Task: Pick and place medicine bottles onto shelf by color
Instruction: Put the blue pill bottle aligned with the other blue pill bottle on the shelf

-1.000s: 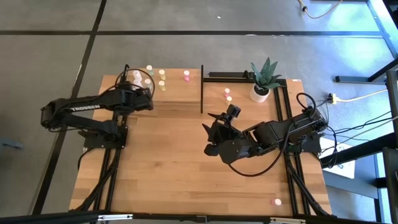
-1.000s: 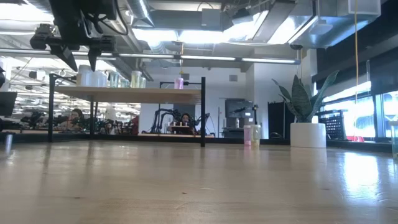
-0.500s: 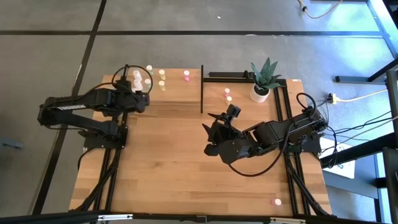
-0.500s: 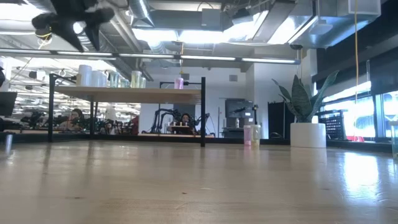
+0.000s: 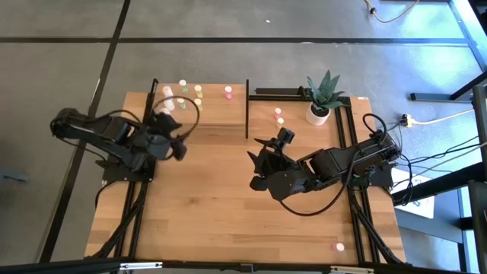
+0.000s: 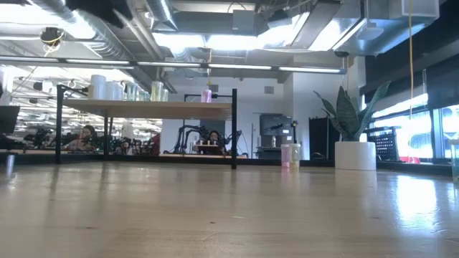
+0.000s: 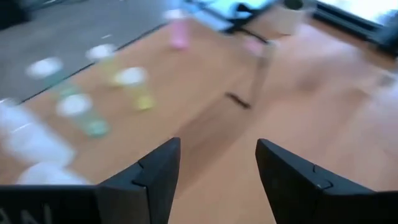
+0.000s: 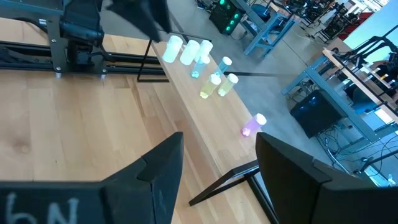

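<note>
A lone pink bottle stands at the desk's near right corner, well apart from everything, so it looks not yet sorted. Over the middle of the desk the right gripper waits, jaws open and holding nothing. The left gripper hangs above the near edge of the shelf at the far left corner, jaws likewise open and empty. On the shelf the medicine bottles stand grouped by color: white ones at the far left, then green, yellow, and a single pink one near the black corner post. Two more bottles sit on the desk beside the potted plant, just beyond that post, which any reach between them and the shelf must clear.
</note>
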`<action>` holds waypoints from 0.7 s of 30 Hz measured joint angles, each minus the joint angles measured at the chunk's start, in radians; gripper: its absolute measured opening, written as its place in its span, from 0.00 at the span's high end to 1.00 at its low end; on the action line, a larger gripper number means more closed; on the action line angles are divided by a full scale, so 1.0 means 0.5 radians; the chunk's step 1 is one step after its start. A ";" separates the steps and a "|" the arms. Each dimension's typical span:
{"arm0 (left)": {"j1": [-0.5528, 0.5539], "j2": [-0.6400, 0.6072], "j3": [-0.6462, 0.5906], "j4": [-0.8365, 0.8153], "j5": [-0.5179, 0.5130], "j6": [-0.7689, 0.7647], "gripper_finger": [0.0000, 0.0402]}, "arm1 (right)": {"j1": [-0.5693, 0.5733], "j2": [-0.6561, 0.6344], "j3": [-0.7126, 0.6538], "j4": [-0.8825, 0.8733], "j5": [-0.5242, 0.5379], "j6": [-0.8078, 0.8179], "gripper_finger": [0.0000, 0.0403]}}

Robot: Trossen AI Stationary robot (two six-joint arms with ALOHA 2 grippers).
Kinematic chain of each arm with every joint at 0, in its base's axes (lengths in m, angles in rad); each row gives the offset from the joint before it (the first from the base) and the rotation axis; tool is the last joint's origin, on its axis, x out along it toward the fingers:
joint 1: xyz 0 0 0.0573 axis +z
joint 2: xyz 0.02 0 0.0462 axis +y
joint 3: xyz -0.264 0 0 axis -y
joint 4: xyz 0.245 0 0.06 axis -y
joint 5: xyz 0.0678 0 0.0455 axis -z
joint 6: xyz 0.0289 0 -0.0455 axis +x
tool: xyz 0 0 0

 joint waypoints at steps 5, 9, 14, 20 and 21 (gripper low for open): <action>-0.259 0.079 0.001 0.185 0.008 0.158 0.50 | 0.000 0.000 0.000 0.001 0.000 0.000 0.50; -0.452 0.169 0.001 0.218 0.010 0.188 0.50 | 0.000 0.000 0.000 0.001 0.000 0.000 0.50; -0.659 0.280 0.001 0.218 0.009 0.075 0.50 | 0.000 0.001 0.000 0.006 0.000 0.003 0.50; -0.810 0.403 0.001 0.215 -0.090 -0.113 0.50 | 0.000 0.002 0.001 0.076 -0.006 0.048 0.50; -0.829 0.421 0.001 0.212 -0.111 -0.131 0.50 | 0.000 0.002 0.001 0.074 -0.023 0.061 0.50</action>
